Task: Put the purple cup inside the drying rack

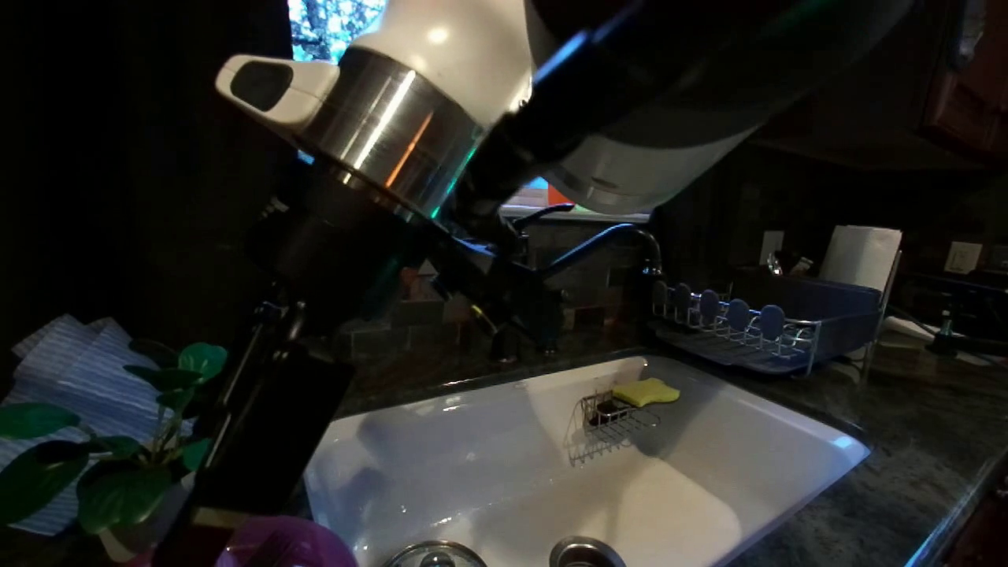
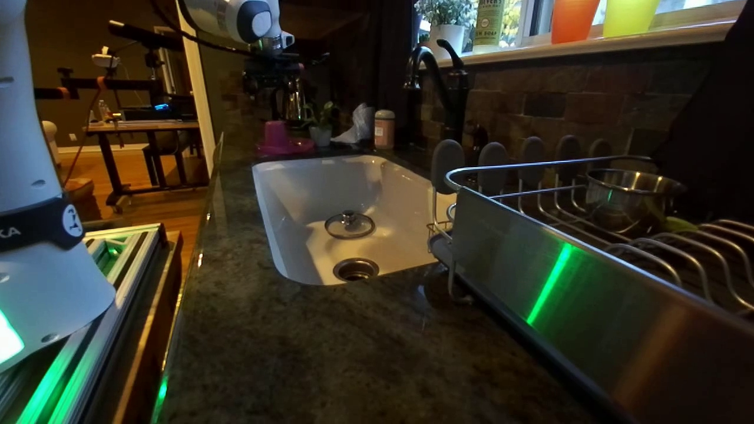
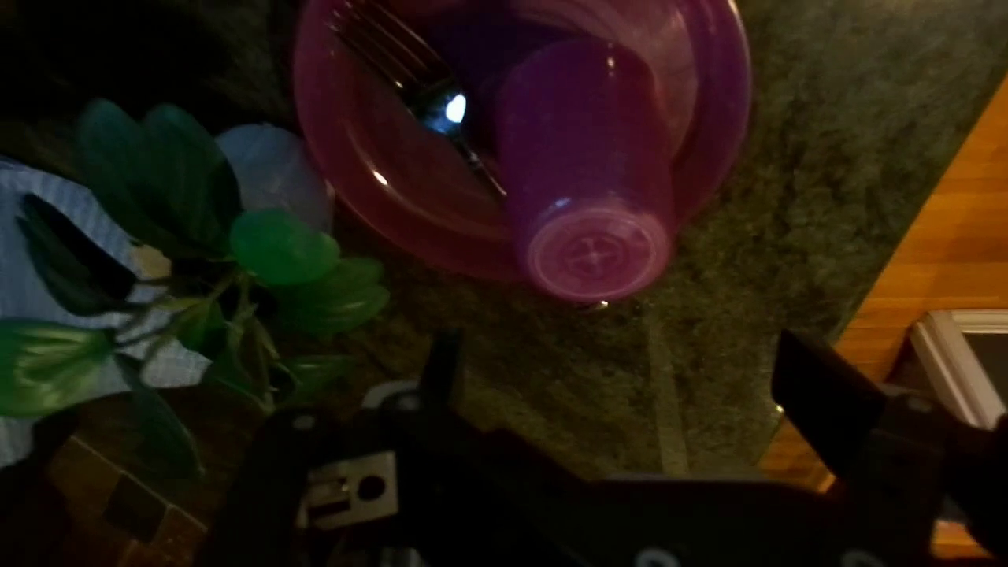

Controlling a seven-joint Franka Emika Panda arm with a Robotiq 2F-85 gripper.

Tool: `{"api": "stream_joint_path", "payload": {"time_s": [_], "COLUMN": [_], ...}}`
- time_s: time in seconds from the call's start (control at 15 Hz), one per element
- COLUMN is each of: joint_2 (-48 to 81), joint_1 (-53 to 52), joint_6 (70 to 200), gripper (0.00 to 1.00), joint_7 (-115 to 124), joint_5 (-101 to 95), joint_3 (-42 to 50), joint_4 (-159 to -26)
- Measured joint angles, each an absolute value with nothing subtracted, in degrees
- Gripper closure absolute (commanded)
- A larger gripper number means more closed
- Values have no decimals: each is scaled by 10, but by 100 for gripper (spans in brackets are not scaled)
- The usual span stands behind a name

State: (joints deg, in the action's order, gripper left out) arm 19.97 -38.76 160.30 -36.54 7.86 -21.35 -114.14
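Observation:
The purple cup (image 3: 587, 150) stands upside down in a wide magenta dish (image 3: 425, 213), its base facing the camera in the wrist view. In an exterior view the same cup (image 2: 275, 135) shows small, on the counter beyond the sink. My gripper (image 3: 618, 350) is open above the counter, the fingers spread wide with only countertop seen between them. The cup lies ahead of the fingertips, outside the gap. In both exterior views the drying rack is visible: a wire rack (image 1: 772, 324) on the far side of the sink, and its metal side (image 2: 518, 253) close up.
A fork (image 3: 437, 98) lies in the dish beside the cup. Close to the dish stands a potted plant (image 3: 283, 244). The white sink (image 2: 406, 235) sits between dish and rack, with a dark faucet (image 2: 450, 94) behind it. A metal pot (image 2: 624, 197) is in the rack.

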Motion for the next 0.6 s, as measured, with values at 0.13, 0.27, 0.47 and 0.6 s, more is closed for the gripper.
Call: {"api": "stream_joint_path", "payload": {"time_s": [0.13, 0.27, 0.47, 0.6], "joint_2": [201, 205, 207, 207], "joint_1": [-458, -502, -512, -513], "joint_6": [1603, 1603, 1603, 1603], "gripper": [0, 0, 0, 0], "joint_7": [-284, -241, -233, -232], "joint_5": [28, 6, 4, 4], "joint_3": [-123, -73, -65, -63], "joint_4": [-1136, -1127, -1124, -1124]}}
